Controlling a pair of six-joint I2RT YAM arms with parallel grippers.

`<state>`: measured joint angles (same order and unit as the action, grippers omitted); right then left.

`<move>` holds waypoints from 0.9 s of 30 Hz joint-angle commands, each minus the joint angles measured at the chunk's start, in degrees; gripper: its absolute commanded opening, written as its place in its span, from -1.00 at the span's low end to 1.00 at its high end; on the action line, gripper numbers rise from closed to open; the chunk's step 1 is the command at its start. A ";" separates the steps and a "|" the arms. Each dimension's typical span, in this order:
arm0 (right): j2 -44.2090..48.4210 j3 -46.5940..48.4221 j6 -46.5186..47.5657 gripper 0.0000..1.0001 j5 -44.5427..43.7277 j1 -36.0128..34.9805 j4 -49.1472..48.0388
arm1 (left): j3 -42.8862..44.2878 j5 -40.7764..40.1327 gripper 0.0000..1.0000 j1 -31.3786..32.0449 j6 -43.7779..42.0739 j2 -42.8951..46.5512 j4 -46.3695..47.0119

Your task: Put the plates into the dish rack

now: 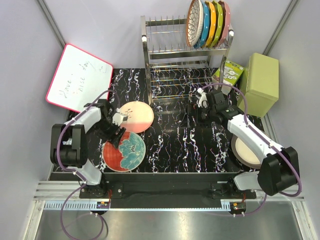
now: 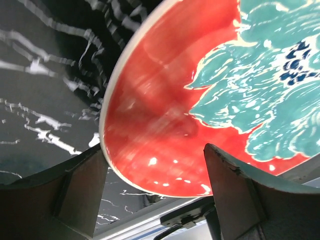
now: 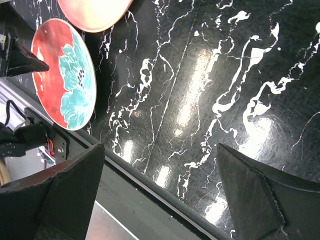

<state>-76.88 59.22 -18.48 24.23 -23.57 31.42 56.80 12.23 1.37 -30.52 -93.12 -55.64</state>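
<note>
Framing red plate [image 2: 200,100] rim: left gripper [image 2: 156,185], jaws apart; thin flat rim may slip; right gripper [image 3: 160,185] jaws apart, empty.

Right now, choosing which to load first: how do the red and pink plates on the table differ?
The red plate bears a teal flower; the pink plate is pink and cream. The red plate lies by the table's near edge, the pink plate nearer the dish rack. The open left gripper faces the red plate's rim, not the pink plate's. Both lie on the table.
</note>
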 commanded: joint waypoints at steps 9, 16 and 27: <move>2.61 -2.35 -1.65 0.99 3.02 1.60 -1.80 | -0.98 -0.27 0.43 0.30 1.70 -0.83 -6.15; 4.46 -4.11 -2.53 0.99 3.72 1.86 -1.80 | -2.57 -0.01 0.25 -1.28 2.39 -4.08 -6.15; 0.60 -5.52 -7.00 0.99 7.41 2.39 -2.85 | 8.76 12.62 0.14 6.35 7.05 -8.56 -12.73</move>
<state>-74.46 54.68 -22.48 28.03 -21.91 30.96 60.38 14.92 2.83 -26.24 -100.66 -63.51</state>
